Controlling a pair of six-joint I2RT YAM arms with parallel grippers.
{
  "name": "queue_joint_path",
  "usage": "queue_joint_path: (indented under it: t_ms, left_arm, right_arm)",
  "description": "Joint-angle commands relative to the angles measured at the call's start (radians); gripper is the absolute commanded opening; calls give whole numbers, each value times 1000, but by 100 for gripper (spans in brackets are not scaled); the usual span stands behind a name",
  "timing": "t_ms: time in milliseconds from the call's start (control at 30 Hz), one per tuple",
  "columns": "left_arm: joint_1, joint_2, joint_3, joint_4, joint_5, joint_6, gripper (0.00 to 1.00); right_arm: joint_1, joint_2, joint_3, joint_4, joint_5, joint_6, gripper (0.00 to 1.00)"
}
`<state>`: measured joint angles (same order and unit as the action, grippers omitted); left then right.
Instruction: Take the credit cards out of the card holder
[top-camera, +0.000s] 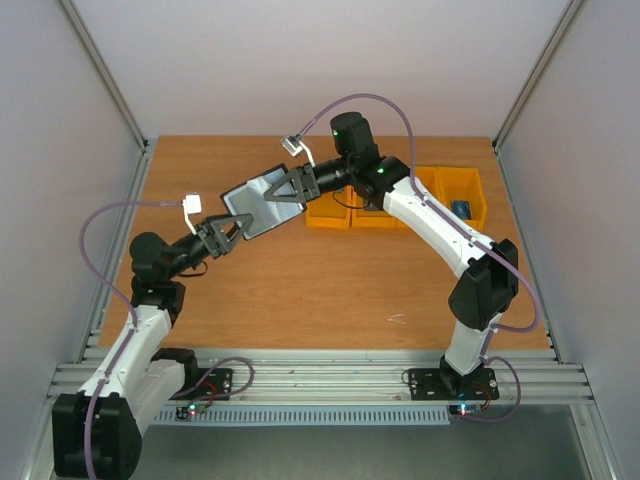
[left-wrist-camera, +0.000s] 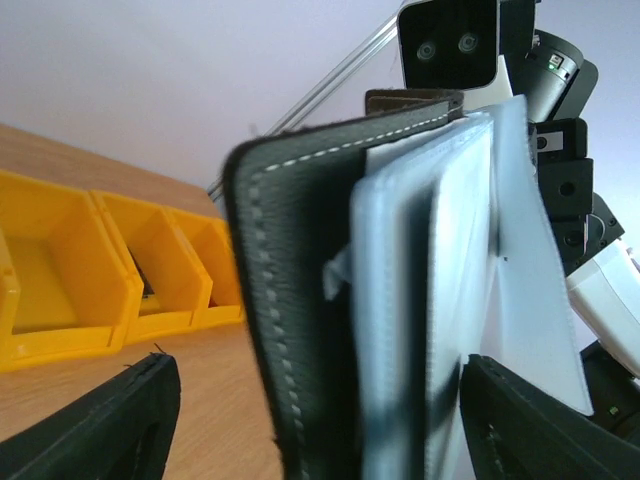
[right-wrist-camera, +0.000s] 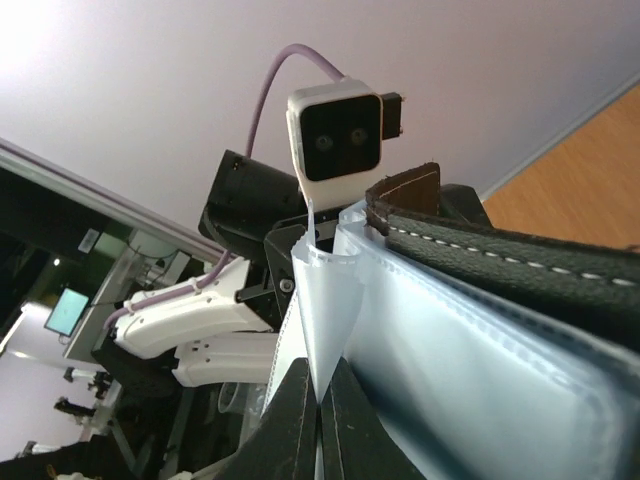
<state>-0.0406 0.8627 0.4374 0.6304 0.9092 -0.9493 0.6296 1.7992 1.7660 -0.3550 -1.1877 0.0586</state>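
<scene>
Card holder (top-camera: 250, 205) is up off the table (top-camera: 330, 290), hanging in mid-air btwn the two arms, roughly centre-left and just left of the row of yellow bins (top-camera: 328, 217). It's opened out. The black stitched outer cover faces away from me on the L side, w/ the pale grey-blue sleeves fanned toward the R arm.

R gripper (top-camera: 275, 193): from its wrist cam I see both fingers (right-wrist-camera: 300, 430) pressed together w/ one thin pale sleeve flap pinched btwn them, so it's clamped on the card holder's inner leaf. The rest of the holder spreads up and to the right of that pinch.

L gripper (top-camera: 232, 228): fingers (left-wrist-camera: 110, 430) stand well apart, one on each side of the holder's lower edge. There's a clear gap btwn the cover and the finger on the bin side. The other finger is right beside the pale sleeves, but I can't tell if it touches.

Credit cards: I can't make any out inside the sleeves from these views. Only blurred pale plastic layers show.

Small blue item (top-camera: 460, 208) sits in the rightmost bin, too small for me to ID.
</scene>
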Motion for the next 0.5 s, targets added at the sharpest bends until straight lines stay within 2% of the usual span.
queue_joint_path:
  t_ms: [0,33,133,167,233,300,333,367,400,433,467]
  left_arm:
    - [-1,-22,75,96,41,-11,65]
    - [-3,-25,89,107,58,-17,54]
    - [-19,-37,118,125,95,-39,9]
    - [-24,-42,123,118,104,-47,2]
    - [-27,-51,129,60,108,-45,0]
    - [-27,-61,133,-63,96,13,0]
    - [-27,-68,136,-153,85,69,0]
    - [-27,-81,140,-275,61,126,0]
    - [-29,-96,170,-442,-26,260,0]
    - [-48,-114,204,-649,-172,392,0]
    - [-78,-112,234,-794,-337,497,0]
  right_arm:
    - [17,-30,41,-1,-47,-34,1]
    - [17,-31,42,-7,-44,-39,1]
    - [18,-32,51,-24,-32,-42,1]
    - [18,-32,57,-36,-24,-78,1]
    - [15,-29,81,-102,9,-130,2]
    - [4,-31,112,-237,93,-204,10]
    - [-9,-35,118,-284,183,-226,18]
    - [-28,-43,124,-329,281,-234,31]
    - [-50,-51,126,-368,380,-235,40]
    - [-71,-56,134,-425,511,-234,48]
    - [-82,-53,153,-497,659,-243,49]
